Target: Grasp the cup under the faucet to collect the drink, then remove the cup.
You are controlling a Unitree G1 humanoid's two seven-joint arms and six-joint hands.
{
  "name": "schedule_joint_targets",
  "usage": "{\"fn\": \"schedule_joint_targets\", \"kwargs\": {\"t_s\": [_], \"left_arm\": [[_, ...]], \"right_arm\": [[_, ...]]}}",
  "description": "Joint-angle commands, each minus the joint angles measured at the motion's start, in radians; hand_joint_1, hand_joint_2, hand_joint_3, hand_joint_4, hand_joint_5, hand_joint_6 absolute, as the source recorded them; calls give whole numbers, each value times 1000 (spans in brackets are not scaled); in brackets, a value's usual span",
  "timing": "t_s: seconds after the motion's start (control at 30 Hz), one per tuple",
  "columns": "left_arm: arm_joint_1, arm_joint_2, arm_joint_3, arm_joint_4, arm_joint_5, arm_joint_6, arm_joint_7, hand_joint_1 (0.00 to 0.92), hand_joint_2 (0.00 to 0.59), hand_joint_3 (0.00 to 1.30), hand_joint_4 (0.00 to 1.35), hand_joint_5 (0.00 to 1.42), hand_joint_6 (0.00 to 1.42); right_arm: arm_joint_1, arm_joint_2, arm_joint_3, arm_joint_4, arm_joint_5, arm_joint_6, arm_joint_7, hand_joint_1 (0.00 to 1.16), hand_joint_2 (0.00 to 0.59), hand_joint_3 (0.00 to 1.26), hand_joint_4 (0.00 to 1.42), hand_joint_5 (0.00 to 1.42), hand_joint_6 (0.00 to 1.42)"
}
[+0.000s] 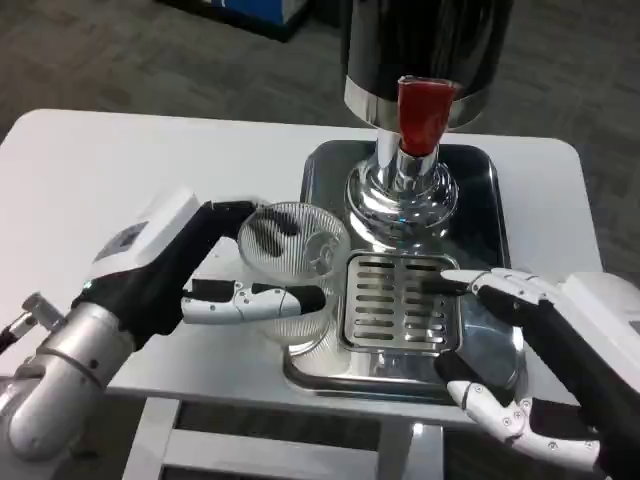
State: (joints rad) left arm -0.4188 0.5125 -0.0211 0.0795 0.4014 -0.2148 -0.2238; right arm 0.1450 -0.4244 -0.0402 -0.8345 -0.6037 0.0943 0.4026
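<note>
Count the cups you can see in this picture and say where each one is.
1. A clear ribbed cup sits at the left edge of the metal tray, held by the left robot hand, not under the red tap.

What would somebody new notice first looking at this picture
The bright red tap handle on the dark drink dispenser at top centre stands out most, above a shiny metal tray with a slotted drip grate. Next comes the clear ribbed cup, held by the left hand at the tray's left edge, beside the grate rather than under the tap. The right hand sits with fingers apart at the tray's right front corner.
</note>
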Motion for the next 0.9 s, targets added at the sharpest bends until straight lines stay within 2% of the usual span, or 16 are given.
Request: {"fn": "schedule_joint_targets", "kwargs": {"t_s": [0.03, 0.33, 0.57, 0.9], "left_arm": [[-46, -6, -29, 27, 22, -7, 21, 459, 167, 570, 525, 464, 309], [-109, -17, -99, 61, 91, 5, 44, 442, 168, 570, 525, 464, 289], [-116, -30, -134, 58, 104, 30, 34, 411, 163, 570, 525, 450, 285], [-95, -62, -118, 48, 66, 25, 78, 385, 174, 557, 518, 437, 284]], "right_arm": [[11, 3, -9, -14, 1, -1, -2, 422, 461, 258, 233, 176, 143], [16, 3, -8, -19, 2, 0, 0, 422, 461, 259, 239, 180, 143], [26, 4, -21, -22, 11, -2, 0, 422, 461, 259, 239, 180, 143], [30, 7, -16, -19, 9, -2, -1, 416, 454, 259, 239, 181, 143]]}}
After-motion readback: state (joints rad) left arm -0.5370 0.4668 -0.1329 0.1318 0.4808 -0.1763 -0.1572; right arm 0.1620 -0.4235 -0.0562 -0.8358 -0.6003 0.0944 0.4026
